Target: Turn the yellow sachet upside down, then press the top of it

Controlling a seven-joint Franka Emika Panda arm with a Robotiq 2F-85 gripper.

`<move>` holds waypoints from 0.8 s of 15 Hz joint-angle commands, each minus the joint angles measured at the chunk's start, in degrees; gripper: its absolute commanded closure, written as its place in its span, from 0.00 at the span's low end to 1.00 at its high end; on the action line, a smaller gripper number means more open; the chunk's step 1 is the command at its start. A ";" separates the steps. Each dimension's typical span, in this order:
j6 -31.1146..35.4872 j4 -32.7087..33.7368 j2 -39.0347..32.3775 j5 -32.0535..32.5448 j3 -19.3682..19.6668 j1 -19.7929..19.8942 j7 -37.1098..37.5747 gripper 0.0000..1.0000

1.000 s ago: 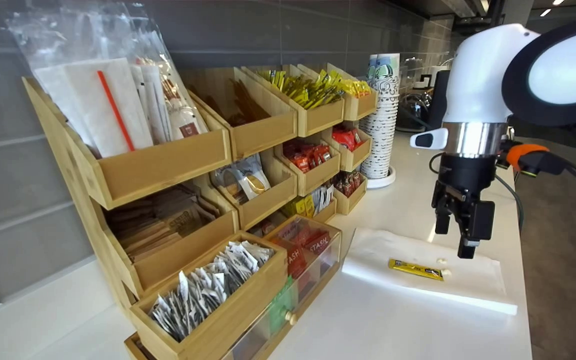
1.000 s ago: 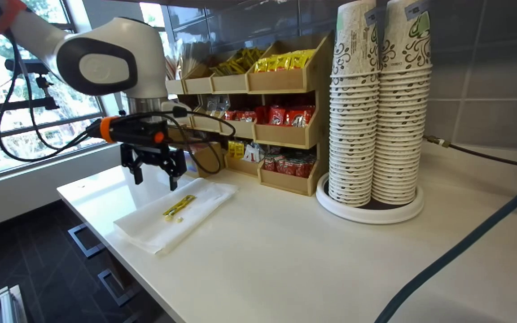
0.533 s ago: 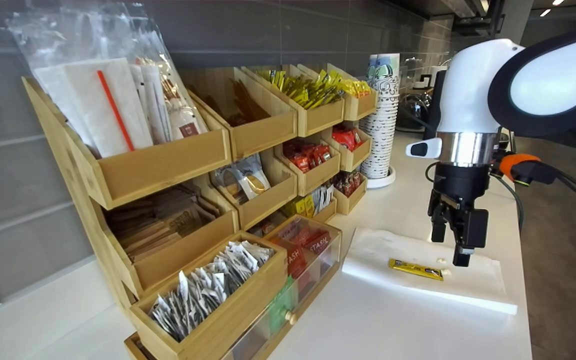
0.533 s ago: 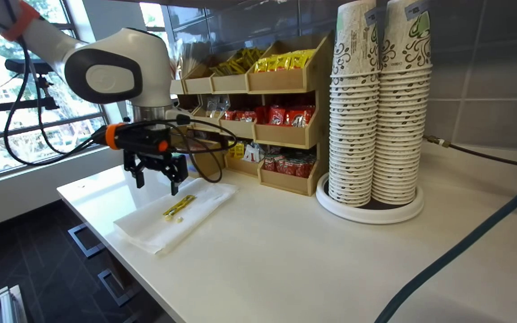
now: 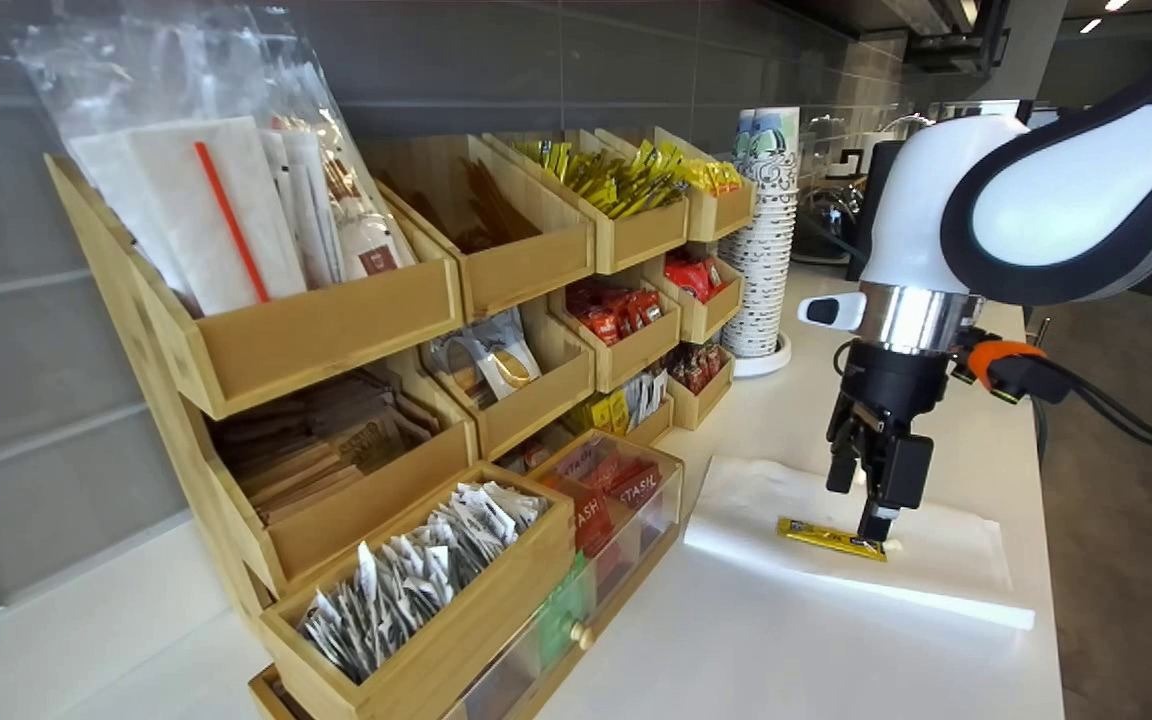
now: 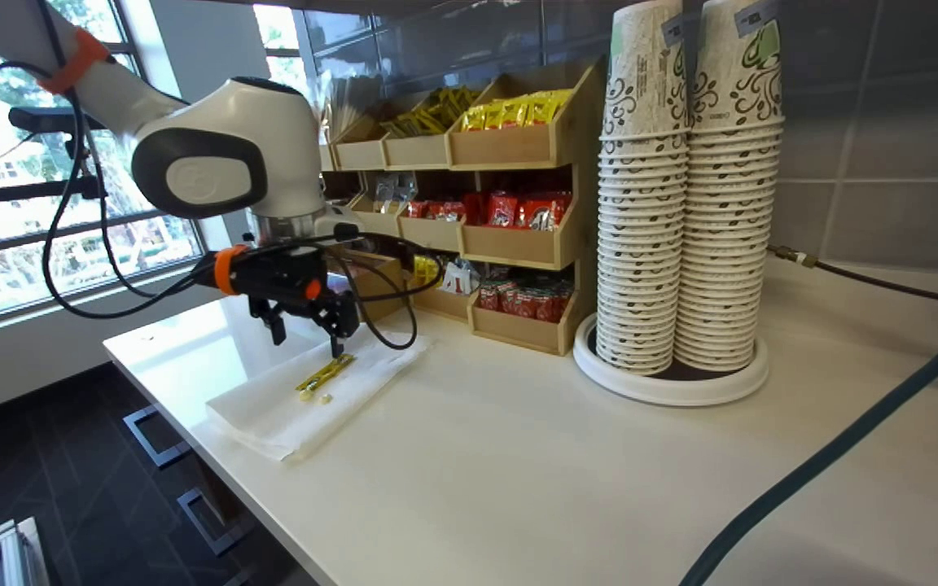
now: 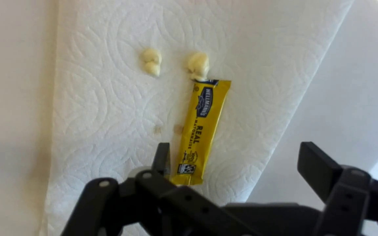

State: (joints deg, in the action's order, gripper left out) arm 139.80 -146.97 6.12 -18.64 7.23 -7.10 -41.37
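Note:
The yellow sachet [image 7: 197,137] lies flat on a folded white paper towel [image 7: 94,98], its printed face up. It also shows in both exterior views [image 5: 816,534] [image 6: 322,375]. A pale mayonnaise blob [image 7: 198,64] touches its far end in the wrist view, and a second blob [image 7: 152,62] lies beside it. My gripper [image 7: 235,149] is open and empty, low over the towel. In the wrist view the left finger [image 7: 162,157] appears beside the sachet's near end. In an exterior view a fingertip [image 5: 874,527] covers part of the sachet; I cannot tell if they touch.
A wooden rack [image 5: 526,268] of condiment packets stands along the wall. A box of white packets [image 5: 426,570] and a clear-fronted drawer stand at its front. Tall paper cup stacks [image 6: 717,244] stand on a round white tray [image 6: 672,393]. The counter edge [image 6: 216,439] lies near the towel.
My gripper has moved down and toward the sachet, leftward in one exterior view and rightward in another. It stays open. The sachet and towel have not moved.

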 commanded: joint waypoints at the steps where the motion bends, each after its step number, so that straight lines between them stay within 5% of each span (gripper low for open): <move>1: 2.86 0.44 -3.02 -5.78 -1.58 1.08 -4.52 0.00; 7: 3.02 0.96 -5.64 -8.54 -3.17 2.80 -7.00 0.22; 12: 3.18 0.95 -5.98 -8.11 -3.96 4.20 -6.72 0.16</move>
State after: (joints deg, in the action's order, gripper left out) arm 141.99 -146.69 1.14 -25.02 4.65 -4.43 -46.36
